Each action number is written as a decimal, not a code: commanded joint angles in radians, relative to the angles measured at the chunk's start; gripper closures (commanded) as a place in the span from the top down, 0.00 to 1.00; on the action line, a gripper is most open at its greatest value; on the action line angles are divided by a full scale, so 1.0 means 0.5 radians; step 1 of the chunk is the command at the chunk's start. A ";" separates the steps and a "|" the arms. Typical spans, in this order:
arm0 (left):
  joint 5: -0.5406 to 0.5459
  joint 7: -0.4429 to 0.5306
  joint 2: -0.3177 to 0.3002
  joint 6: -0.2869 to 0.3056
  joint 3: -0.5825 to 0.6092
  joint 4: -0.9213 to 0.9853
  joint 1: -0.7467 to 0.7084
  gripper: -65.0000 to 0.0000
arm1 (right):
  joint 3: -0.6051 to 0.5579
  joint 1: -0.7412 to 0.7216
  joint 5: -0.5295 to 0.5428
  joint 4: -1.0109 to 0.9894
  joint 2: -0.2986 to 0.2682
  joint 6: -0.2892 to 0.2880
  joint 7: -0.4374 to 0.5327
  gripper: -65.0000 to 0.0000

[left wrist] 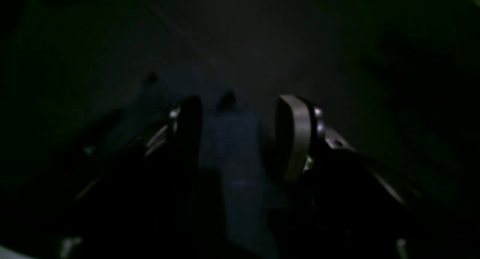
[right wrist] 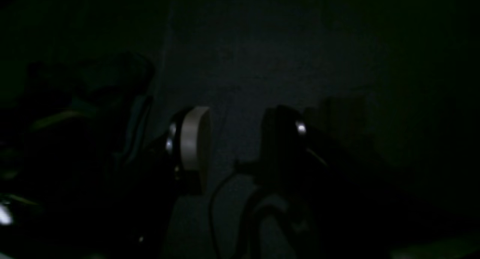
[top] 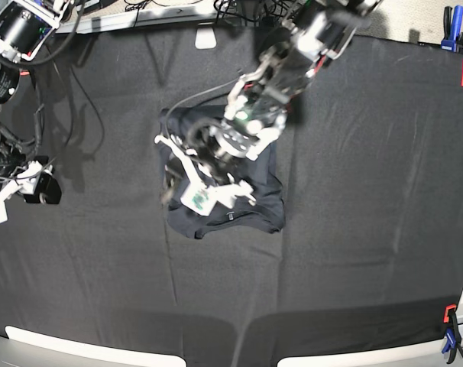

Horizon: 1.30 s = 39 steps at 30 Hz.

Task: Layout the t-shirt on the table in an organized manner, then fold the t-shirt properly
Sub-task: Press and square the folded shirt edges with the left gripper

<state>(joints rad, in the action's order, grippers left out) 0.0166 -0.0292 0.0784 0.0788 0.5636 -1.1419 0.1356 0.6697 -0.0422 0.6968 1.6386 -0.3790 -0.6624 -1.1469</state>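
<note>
The t-shirt point(top: 228, 210) lies folded small near the middle of the table point(top: 354, 229). The left gripper point(top: 187, 170) hangs over its left part, jaws spread, seemingly empty in the dim wrist view. The right gripper point(top: 29, 187) sits far left, well apart, jaws also spread.

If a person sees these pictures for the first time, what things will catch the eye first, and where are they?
First is the left arm, reaching from the top edge down over the t-shirt, a dark folded bundle in the middle of the table. Its left gripper hangs over the shirt with fingers open. The right gripper is open at the table's left edge, and bright clamps mark the right corners.
</note>
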 commanded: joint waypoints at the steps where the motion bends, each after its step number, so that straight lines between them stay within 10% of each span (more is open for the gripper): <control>1: -0.002 0.118 0.019 -0.009 0.000 0.060 0.040 0.45 | 0.007 -0.031 0.037 0.038 -0.039 -0.032 0.043 0.42; 9: -0.002 0.893 0.038 -0.008 0.000 0.787 0.034 0.45 | 0.007 -0.031 0.037 0.038 -0.038 -0.032 0.043 0.42; 16: -0.002 0.886 0.049 -0.007 0.000 0.877 0.034 0.45 | 0.007 -0.031 0.037 0.038 -0.039 -0.032 0.043 0.42; 24: -0.002 0.520 0.047 -0.007 0.000 0.555 0.034 0.45 | 0.007 -0.031 0.037 0.038 -0.038 -0.031 0.043 0.42; 33: 0.020 -0.759 0.047 -0.006 0.000 -0.385 0.069 0.45 | 0.007 -0.031 0.037 0.039 -0.036 -0.032 0.043 0.42; 39: -0.067 -1.135 0.024 -0.005 0.000 -1.055 0.072 0.45 | 0.007 -0.037 0.043 0.038 -0.034 -0.032 0.043 0.42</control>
<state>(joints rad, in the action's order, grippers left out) -0.0139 -0.6136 0.0837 0.0799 0.5629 -1.6550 0.1589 0.6693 -0.0441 0.6994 1.6386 -0.3767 -0.6624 -1.1473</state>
